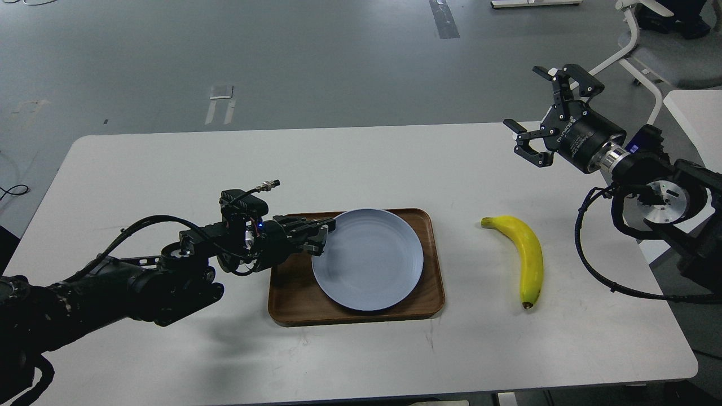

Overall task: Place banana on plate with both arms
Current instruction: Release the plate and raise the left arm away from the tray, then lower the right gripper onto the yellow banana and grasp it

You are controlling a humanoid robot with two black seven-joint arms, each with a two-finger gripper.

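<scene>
The pale blue-grey plate (368, 259) lies almost flat in the brown wooden tray (293, 290). My left gripper (320, 235) is at the plate's left rim and is opening to let go of it. The yellow banana (529, 256) lies on the white table right of the tray, dark tip toward me. My right gripper (522, 97) is open and empty, held high above the table's far right corner, well behind the banana.
The white table (169, 169) ends close to the banana's right. A white chair (643, 51) and another white surface (696, 113) stand beyond the right edge. My right arm's cable (586, 265) hangs beside the banana.
</scene>
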